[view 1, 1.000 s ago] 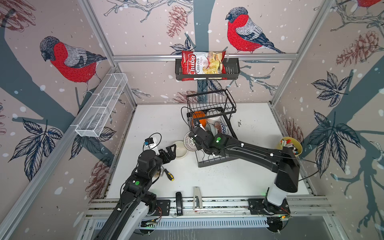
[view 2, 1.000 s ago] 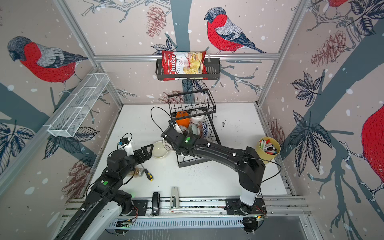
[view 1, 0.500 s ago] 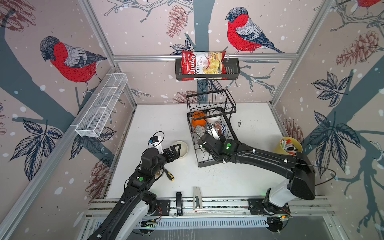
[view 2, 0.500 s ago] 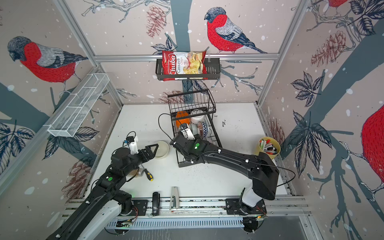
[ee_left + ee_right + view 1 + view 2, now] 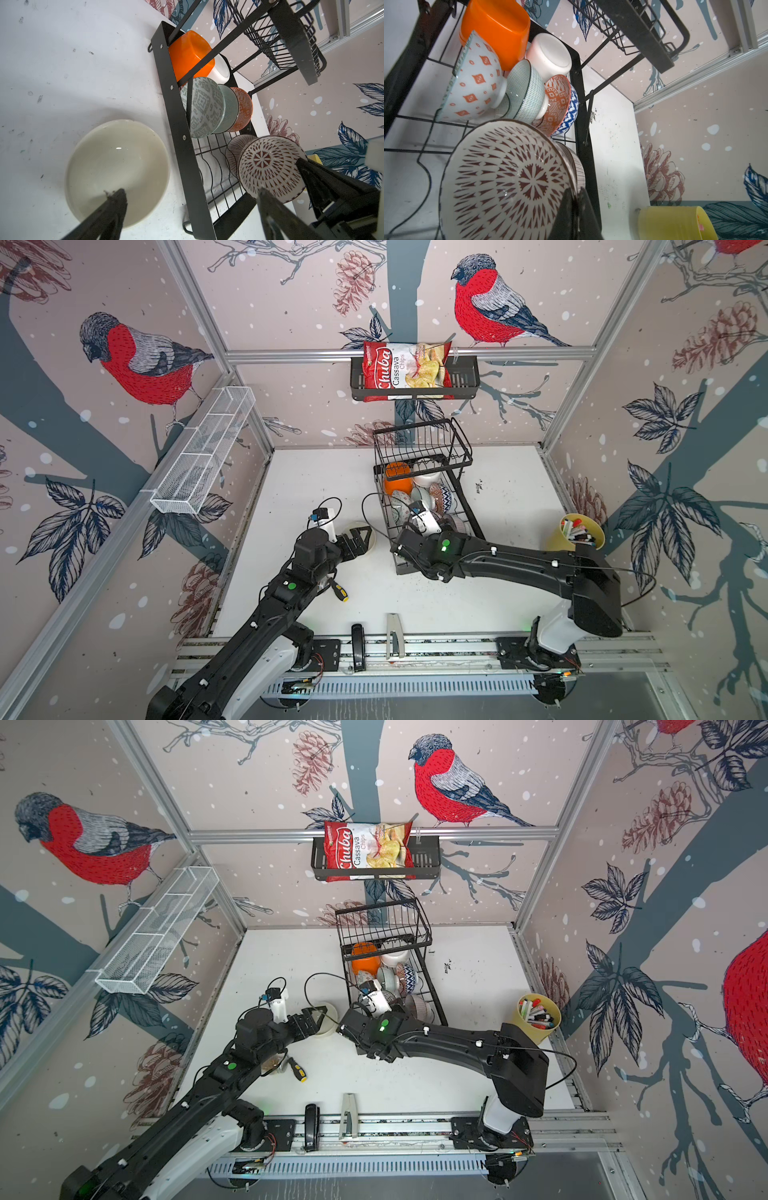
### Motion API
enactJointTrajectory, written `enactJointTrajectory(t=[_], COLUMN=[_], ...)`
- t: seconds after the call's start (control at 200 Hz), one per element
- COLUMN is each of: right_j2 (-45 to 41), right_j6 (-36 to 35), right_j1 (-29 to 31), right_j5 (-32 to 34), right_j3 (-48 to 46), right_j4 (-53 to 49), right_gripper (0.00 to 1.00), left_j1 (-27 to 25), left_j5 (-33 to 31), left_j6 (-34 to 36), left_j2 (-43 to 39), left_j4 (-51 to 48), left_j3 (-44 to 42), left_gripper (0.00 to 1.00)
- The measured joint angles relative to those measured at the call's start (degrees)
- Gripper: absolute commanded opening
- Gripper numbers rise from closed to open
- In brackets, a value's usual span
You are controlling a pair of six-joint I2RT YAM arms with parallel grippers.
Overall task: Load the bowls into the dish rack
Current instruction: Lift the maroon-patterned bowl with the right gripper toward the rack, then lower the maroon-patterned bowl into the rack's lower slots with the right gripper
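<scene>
Over the near end of the dish rack [image 5: 176, 116], the right claw [image 5: 574, 199] is clamped on the rim of a brown starburst bowl [image 5: 508, 180], held on edge just beside a striped bowl [image 5: 578, 166] that stands in the lower tray. Whether its lower rim touches the wires yet is hard to tell from these views. A good placement, I judge, eases it down until the rim seats between two wires and it leans on the striped bowl, releasing only then so it cannot roll. Beside the rack, a plain white bowl [image 5: 116, 166] sits upright on the surface [image 5: 62, 62] under the left claw [image 5: 191, 193], whose jaws stand wide apart and empty; it should straddle the bowl's wall squarely before closing.
</scene>
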Motion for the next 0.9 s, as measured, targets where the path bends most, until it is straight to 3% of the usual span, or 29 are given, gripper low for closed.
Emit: enactJointTrajectory(t=[0.49, 0.9], right_j2=[3.0, 4.0], right_j6=[1.6, -9.0], right_j1=[0.3, -1.2], right_j5=[7.0, 7.1], right_j3=[-4.8, -7.6], right_j4=[-2.5, 8.2], right_gripper=[0.00, 0.00], left_j1=[0.0, 0.0], left_j5=[-0.2, -0.5], left_j6=[0.8, 2.2], left_j2=[3.1, 3.0], left_j4=[1.6, 2.6], left_j3=[0.3, 0.4], left_gripper=[0.97, 0.97])
